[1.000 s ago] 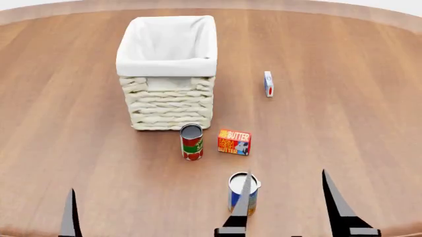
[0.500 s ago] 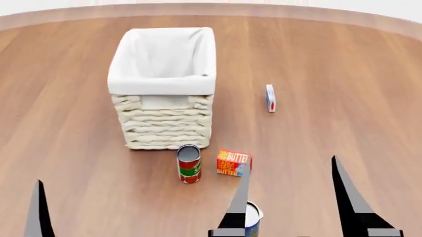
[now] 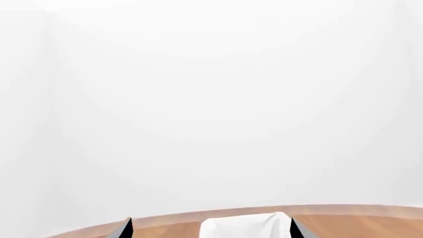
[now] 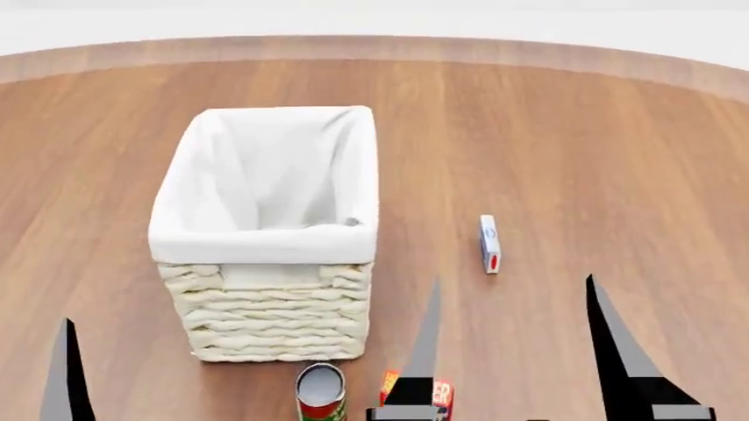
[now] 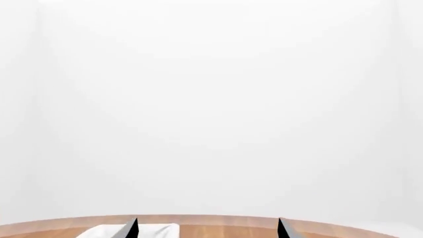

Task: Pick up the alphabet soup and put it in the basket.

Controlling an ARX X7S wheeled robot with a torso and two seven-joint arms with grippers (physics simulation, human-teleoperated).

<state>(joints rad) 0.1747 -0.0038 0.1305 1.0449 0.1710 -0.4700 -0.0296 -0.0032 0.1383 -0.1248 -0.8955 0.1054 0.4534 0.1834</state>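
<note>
A round wooden bench [image 4: 585, 132] is carrying one tall cream wicker basket [image 4: 272, 263] lined with white cloth, one red-and-green can [image 4: 319, 395], one orange butter box [image 4: 412, 392] and one small white box [image 4: 489, 244]. The blue alphabet soup can is sitting out of view. The right gripper [image 4: 521, 351] is holding its fingers spread and empty; the left gripper's [image 4: 65, 373] fingers are also spread. Reaching blind is risking a grab of the wrong can.
</note>
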